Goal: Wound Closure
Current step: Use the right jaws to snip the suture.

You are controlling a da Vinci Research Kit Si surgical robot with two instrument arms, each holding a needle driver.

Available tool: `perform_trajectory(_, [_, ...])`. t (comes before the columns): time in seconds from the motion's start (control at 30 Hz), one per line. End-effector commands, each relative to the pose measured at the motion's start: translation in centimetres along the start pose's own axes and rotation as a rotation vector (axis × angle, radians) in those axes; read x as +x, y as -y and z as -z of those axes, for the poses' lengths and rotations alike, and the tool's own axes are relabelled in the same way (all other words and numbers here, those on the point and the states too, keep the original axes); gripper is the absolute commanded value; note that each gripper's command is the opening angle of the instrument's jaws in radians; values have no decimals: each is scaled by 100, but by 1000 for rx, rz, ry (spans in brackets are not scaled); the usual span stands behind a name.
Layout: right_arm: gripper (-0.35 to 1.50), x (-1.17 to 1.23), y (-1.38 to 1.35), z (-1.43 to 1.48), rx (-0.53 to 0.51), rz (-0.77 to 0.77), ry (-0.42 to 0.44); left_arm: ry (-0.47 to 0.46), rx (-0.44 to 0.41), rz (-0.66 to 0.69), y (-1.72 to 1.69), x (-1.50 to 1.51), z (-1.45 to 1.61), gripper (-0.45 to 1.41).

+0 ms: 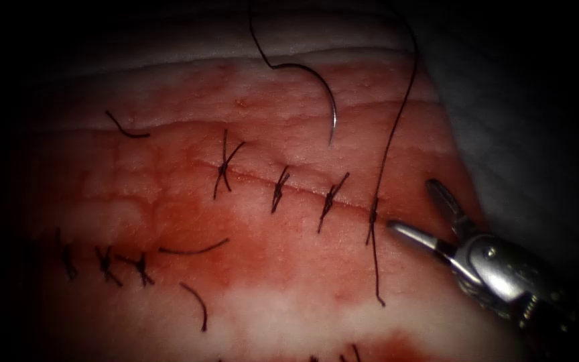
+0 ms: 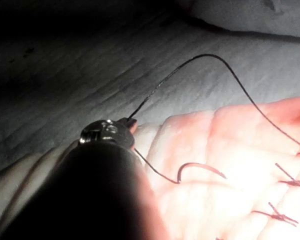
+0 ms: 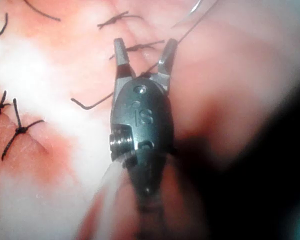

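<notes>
The right hand (image 1: 418,209) is spread wide and holds nothing, just beside the last knot (image 1: 372,213) on the cut. The needle (image 1: 323,94) lies loose on the tissue (image 1: 289,268), out of it. The left hand (image 2: 131,122) pinches the thread (image 2: 200,60); I think keeping it tight helps.

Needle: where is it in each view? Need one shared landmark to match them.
Endoscope view: needle lies free on the tissue, above the cut, held by neither tool.
Left wrist view: needle lies on the tissue beside the thread.
Right wrist view: cannot tell.
Shared landmark: the stitch knots along the cut.
</notes>
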Motion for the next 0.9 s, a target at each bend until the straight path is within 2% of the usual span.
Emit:
perform_trajectory(0.03, [135, -6, -1, -18, 0, -5, 3, -6, 12, -8, 4, 7, 2, -45])
perform_trajectory(0.23, [130, -21, 1, -41, -12, -4, 62, -6, 45, -46, -12, 36, 33, -45])
perform_trajectory(0.4, [138, -34, 8, -62, -23, 4, 101, 12, 60, -69, -27, 56, 41, -45])
perform_trajectory(0.5, [140, -35, 12, -68, -27, 4, 107, 0, 68, -80, -34, 65, 45, -45])
perform_trajectory(0.63, [131, -34, 16, -74, -15, 1, 115, -9, 66, -97, -41, 76, 51, -45])
perform_trajectory(0.9, [136, -35, 20, -86, -14, -1, 118, -39, 79, -128, -49, 98, 65, -45])
